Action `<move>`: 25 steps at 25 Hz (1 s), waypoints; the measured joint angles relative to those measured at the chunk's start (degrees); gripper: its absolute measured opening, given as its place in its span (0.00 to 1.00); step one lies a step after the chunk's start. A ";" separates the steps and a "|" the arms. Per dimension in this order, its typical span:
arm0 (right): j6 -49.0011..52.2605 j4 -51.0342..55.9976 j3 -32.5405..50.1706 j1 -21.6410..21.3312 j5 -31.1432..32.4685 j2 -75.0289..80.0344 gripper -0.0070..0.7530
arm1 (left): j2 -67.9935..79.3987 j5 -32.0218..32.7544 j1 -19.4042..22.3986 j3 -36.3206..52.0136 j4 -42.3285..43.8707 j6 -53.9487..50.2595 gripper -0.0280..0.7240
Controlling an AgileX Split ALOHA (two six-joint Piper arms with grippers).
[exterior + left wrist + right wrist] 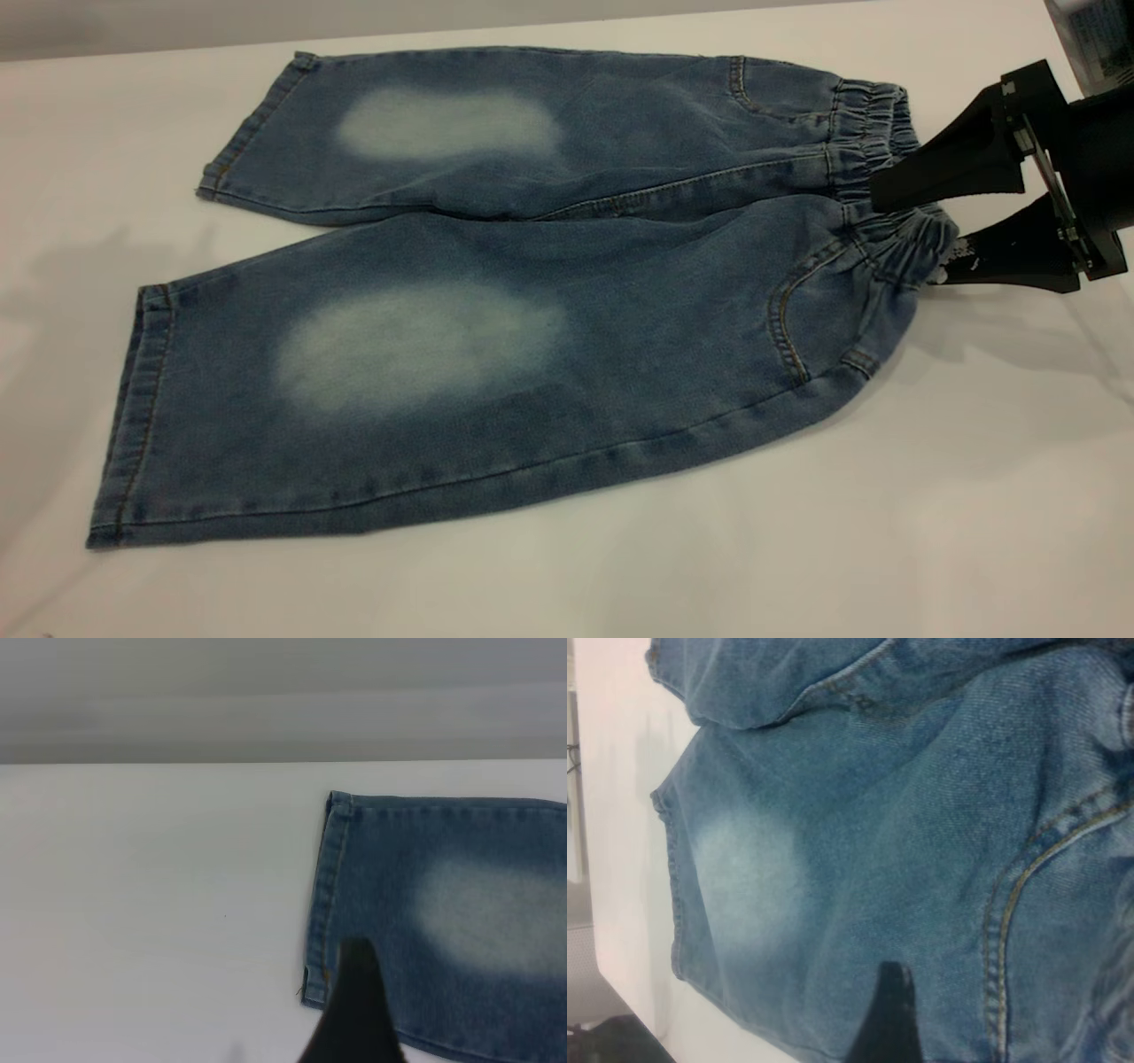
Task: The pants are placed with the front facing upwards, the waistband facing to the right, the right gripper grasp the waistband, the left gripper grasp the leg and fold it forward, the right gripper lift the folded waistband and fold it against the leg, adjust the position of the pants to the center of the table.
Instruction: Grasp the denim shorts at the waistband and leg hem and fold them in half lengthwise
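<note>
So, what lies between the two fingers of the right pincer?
In the exterior view, the gathered waistband of the pants lies between the fingers of the right pincer.

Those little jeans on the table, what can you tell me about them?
The pants are small knee-length blue denim with tan stitching and a pale faded oval on each leg. They lie flat, front up, on the white table, legs splayed toward the left. The ruched elastic waistband is at the right, where the right gripper has its black fingers around it.
</note>
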 joint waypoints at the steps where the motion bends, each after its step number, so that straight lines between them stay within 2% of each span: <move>1: 0.11 0.00 0.00 0.00 -0.50 0.00 0.76 | 0.00 0.00 0.00 0.00 0.00 0.00 0.71; 4: 0.76 -0.05 0.00 0.00 -2.00 -0.03 0.76 | 0.00 0.00 0.00 0.00 0.00 0.00 0.71; 25: -0.25 2.04 0.00 0.00 -1.55 -0.07 0.76 | 0.00 -0.04 0.00 0.00 0.00 0.05 0.71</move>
